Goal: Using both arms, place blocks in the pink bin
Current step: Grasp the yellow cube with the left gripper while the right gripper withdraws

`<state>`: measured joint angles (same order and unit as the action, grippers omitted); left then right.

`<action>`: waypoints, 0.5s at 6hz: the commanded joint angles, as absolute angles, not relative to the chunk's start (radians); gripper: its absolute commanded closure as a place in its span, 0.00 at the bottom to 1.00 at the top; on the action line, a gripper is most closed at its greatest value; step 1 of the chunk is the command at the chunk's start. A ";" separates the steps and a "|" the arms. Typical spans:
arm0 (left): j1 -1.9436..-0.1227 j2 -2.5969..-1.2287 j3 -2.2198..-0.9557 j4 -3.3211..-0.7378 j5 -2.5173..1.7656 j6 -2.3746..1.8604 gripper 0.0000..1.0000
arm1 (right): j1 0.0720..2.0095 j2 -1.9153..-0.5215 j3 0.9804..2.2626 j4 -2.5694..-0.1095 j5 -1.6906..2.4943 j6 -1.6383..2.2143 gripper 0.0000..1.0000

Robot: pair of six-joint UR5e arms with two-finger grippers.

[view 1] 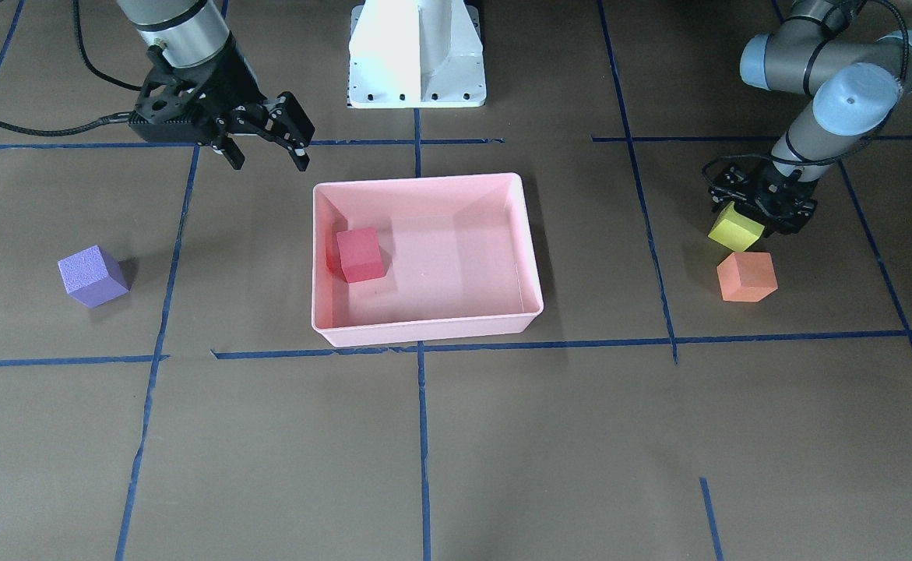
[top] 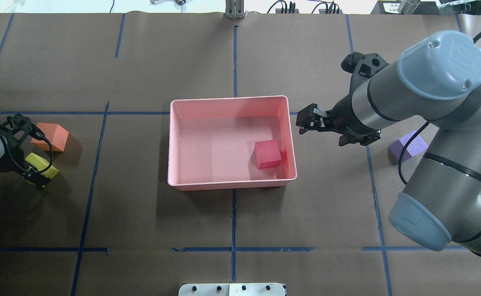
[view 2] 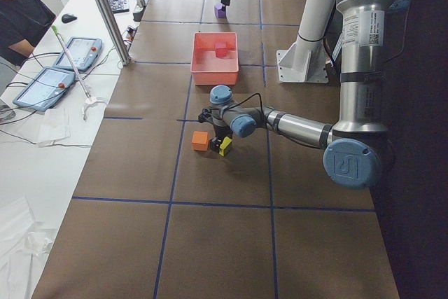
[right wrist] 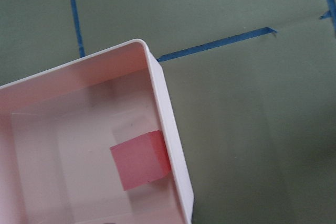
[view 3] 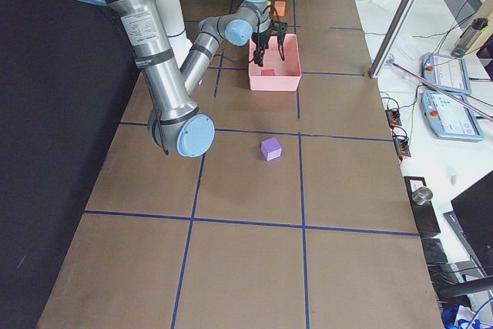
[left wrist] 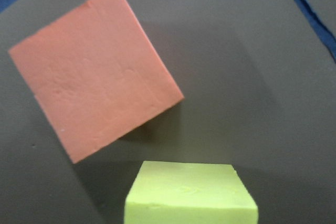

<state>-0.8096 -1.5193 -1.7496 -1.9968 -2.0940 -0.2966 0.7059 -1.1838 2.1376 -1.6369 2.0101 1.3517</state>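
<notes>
**While the left gripper (view 1: 759, 212) is open around the yellow-green cube (view 1: 735, 227), the pink bin (view 1: 424, 330) holds one block**

As far as I can see from my place at the table, the two fingers of the left gripper are open around the yellow-green cube. The cube sits tilted between them. Whether it rests on the brown paper or is off the table I cannot tell. The orange cube (view 1: 746, 276) lies just beside it, apart but very near.

For this step I think the fingers should close and the arm rise straight up first, so that the held cube does not push the orange one. Only then should it travel toward the bin. The cube looks like soft foam, so a firm but not hard squeeze should be enough. It is best let go low over the bin's floor, so that it does not bounce over the shallow wall.

The pink bin stands in the middle of the table, well apart from the left gripper. The one thing I see inside is the red cube (view 1: 360, 255), close to the wall on the robot's right side. The right gripper (view 1: 269, 162) hangs outside the bin on that same side, its fingers apart and holding nothing. The purple cube (view 1: 93, 275) lies on the table, well apart from the bin.
</notes>
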 commanded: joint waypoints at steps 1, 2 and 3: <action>-0.799 -1.531 -1.750 -1.999 -2.114 -0.305 0.83 | 0.771 -1.305 2.155 -1.635 2.036 1.162 0.01; -0.799 -1.552 -1.799 -1.999 -2.197 -0.402 0.98 | 0.829 -1.371 2.148 -1.634 2.036 1.040 0.01; -0.799 -1.678 -1.828 -1.993 -2.265 -0.642 0.98 | 0.878 -1.397 2.114 -1.634 2.037 1.005 0.01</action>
<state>-0.7996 -1.5872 -1.7967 -1.9970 -2.1991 -0.4569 0.8278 -1.3584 2.1392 -1.6343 2.0354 1.0666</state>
